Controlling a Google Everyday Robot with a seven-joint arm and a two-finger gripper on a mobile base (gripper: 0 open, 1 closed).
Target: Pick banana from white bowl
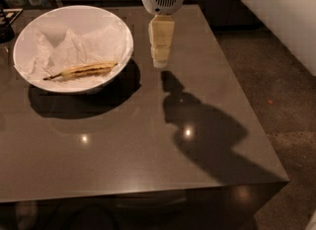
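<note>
We see the banana (81,70) lying on crumpled paper (64,51) in the white bowl (64,18), at the far left of the desk (123,165). Our tool (161,62) hangs just right of the bowl, not touching it, w/ its shadow (207,135) on the desk. We can't tell if it's released or clenched.

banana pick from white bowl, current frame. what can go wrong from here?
1. The end effector hangs over the table just right of the white bowl, outside its rim. A low sideways approach may clip the rim and shove the bowl.
2. The banana lies flat on crumpled paper near the bowl's front wall. The grasp may catch paper too, or find little room there.
</note>
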